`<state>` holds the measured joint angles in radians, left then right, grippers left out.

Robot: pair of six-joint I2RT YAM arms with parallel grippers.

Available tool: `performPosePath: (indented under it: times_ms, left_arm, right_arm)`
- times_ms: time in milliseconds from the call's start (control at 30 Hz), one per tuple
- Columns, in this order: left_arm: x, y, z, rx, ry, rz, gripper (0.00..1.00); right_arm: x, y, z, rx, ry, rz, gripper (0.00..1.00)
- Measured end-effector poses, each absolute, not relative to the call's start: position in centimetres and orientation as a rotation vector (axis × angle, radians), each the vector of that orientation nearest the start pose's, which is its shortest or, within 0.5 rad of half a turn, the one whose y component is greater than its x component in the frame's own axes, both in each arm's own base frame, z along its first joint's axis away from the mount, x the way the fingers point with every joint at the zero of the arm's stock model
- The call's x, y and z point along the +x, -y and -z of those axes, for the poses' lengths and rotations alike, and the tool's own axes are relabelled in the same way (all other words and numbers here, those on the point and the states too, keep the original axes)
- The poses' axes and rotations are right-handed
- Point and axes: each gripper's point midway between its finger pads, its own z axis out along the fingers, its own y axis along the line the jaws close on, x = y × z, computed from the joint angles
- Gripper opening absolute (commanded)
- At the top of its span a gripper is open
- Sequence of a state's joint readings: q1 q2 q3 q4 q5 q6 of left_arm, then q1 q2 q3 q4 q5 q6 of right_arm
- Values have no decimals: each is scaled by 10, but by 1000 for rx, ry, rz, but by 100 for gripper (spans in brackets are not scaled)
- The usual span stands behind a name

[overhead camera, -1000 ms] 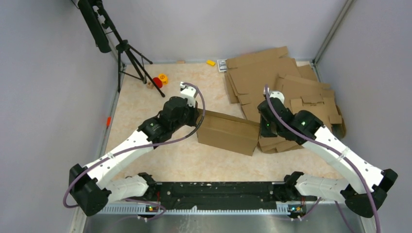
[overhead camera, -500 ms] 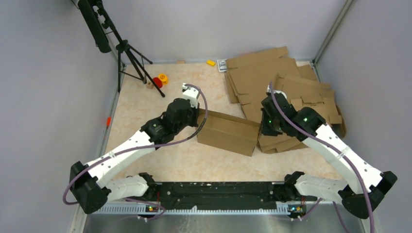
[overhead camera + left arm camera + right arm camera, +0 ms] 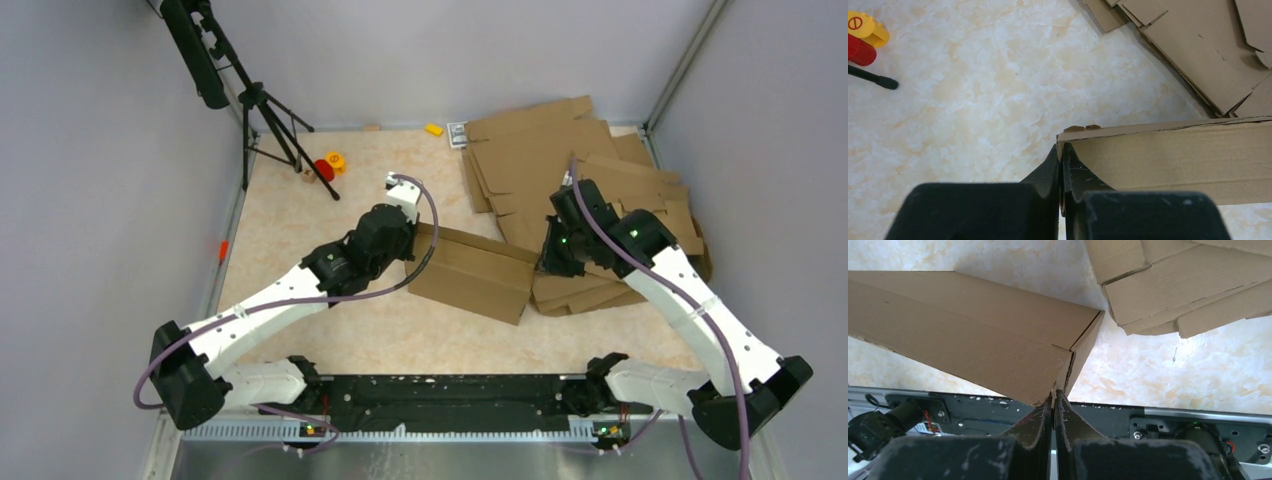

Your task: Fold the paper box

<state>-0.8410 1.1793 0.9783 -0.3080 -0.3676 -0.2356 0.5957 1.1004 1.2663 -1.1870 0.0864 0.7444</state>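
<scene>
The paper box (image 3: 470,272) is a brown corrugated cardboard piece, partly folded into a long shape, held up between the two arms in the middle of the table. My left gripper (image 3: 412,238) is shut on its left end wall; in the left wrist view the jaws (image 3: 1061,155) pinch the thin cardboard edge of the box (image 3: 1173,155). My right gripper (image 3: 543,262) is shut on the box's right corner; in the right wrist view the jaws (image 3: 1054,392) clamp the corner edge of the box (image 3: 973,325).
A stack of several flat cardboard blanks (image 3: 560,160) lies at the back right, right behind the right arm. A black tripod (image 3: 260,110) stands at the back left with red and yellow small parts (image 3: 330,165) by its foot. Grey walls enclose the table.
Both arms have stayed nearly in place with the box held between them. The right wrist has turned over the blank stack. Both grips stay shut.
</scene>
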Motion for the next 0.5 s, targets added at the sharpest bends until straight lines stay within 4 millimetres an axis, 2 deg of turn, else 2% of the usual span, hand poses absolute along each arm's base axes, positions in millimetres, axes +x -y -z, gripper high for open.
performPosePath:
  times_ms: [500]
  left_arm:
    - [281,236,-215,399,-2013,276,0]
  right_arm:
    - [189,-140,-217,305,-2616,-389,0]
